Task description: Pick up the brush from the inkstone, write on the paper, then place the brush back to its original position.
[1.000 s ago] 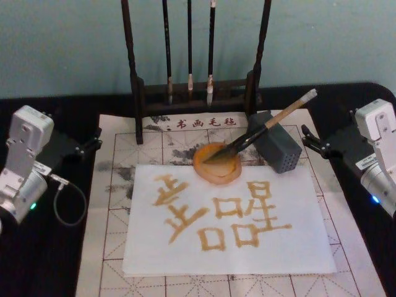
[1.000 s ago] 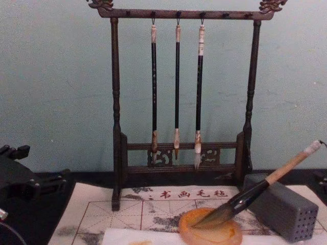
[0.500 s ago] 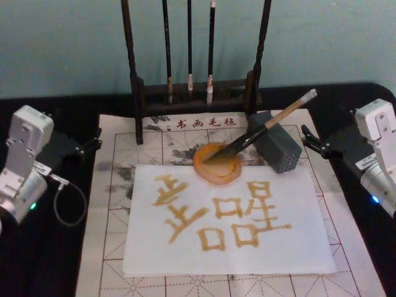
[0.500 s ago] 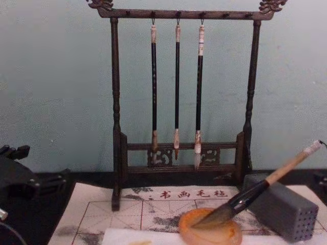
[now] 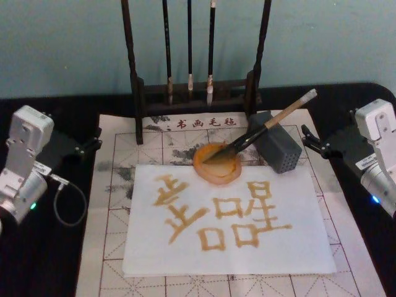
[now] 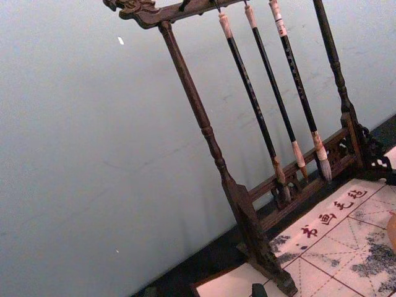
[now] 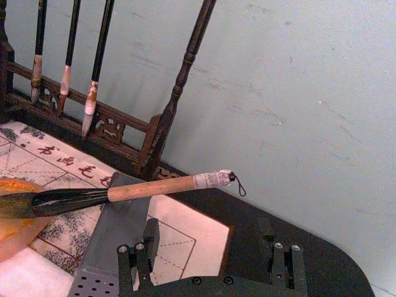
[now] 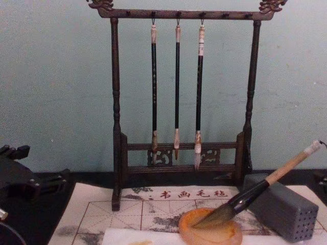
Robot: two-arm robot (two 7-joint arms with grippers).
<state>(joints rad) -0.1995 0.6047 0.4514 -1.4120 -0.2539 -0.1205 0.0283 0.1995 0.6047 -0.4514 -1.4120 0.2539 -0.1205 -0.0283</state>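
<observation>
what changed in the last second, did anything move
Nothing visibly changed. The brush lies as before, tuft in the inkstone, handle propped on the grey block. The paper carries the same strokes. The left gripper and right gripper stay parked at the mat's sides.

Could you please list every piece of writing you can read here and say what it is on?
"书画毛毡": red print along the far edge of the felt mat.
Amber brushed characters on the paper: too loosely formed to read with confidence.
Sticker on the right arm: too small to read.
</observation>
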